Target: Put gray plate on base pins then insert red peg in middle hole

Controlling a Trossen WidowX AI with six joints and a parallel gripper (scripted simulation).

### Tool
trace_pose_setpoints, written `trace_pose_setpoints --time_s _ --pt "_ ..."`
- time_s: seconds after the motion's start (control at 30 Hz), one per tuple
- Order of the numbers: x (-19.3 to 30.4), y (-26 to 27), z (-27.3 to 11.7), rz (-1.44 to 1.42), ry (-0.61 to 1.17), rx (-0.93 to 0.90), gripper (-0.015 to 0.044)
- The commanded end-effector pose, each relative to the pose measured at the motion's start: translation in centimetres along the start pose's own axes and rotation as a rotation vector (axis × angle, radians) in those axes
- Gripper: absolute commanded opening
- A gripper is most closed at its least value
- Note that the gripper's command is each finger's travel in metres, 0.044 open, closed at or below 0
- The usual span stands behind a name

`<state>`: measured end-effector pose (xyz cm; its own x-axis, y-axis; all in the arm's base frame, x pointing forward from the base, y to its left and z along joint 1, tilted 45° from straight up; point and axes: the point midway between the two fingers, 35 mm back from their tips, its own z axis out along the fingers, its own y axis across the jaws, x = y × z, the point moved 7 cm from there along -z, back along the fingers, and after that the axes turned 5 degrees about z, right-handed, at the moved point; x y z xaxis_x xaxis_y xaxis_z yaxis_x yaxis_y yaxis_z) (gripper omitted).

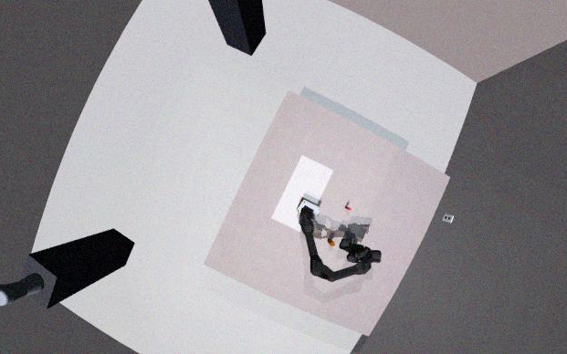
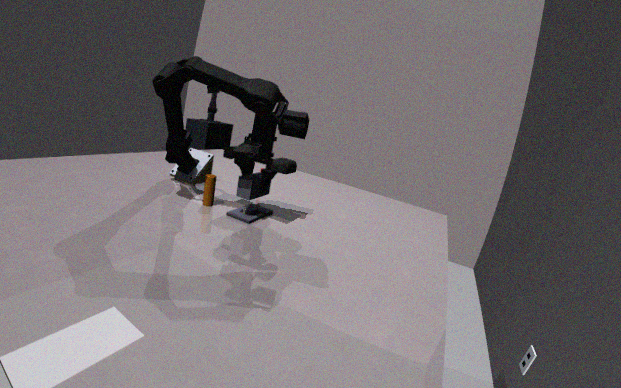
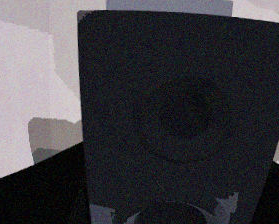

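Observation:
My gripper (image 1: 347, 242) (image 2: 261, 174) (image 3: 167, 143) is shut on the gray plate (image 2: 253, 188) (image 3: 120, 90), which looks nearly black in shadow. The plate fills most of the wrist view, with two round openings in it. In the exterior view it hangs a little above the base (image 2: 236, 214), with a gap between them; its exact tilt is hard to tell. The base's bluish edge also shows behind the plate in the wrist view (image 3: 170, 6). The base's pins are hard to make out. The red peg (image 1: 348, 208) stands behind the gripper, mostly hidden in the exterior view.
An orange cylinder (image 1: 330, 242) (image 2: 209, 190) stands upright between the arm's white mount (image 2: 203, 161) and the base, close to the base. A white rectangle (image 1: 304, 178) (image 2: 73, 350) lies on the pinkish table top (image 1: 252, 228) (image 2: 366, 250). The arm's shadows fall across the table.

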<state>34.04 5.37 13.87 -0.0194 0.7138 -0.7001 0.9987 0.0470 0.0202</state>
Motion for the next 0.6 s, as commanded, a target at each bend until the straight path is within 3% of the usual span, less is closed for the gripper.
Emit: trace_pose_setpoints --time_s 0.0,0.57 --pt "0.0 0.0 0.0 -0.002 -0.002 -0.003 0.0" --pt "-0.1 0.1 1.8 -0.001 -0.003 -0.004 0.0"
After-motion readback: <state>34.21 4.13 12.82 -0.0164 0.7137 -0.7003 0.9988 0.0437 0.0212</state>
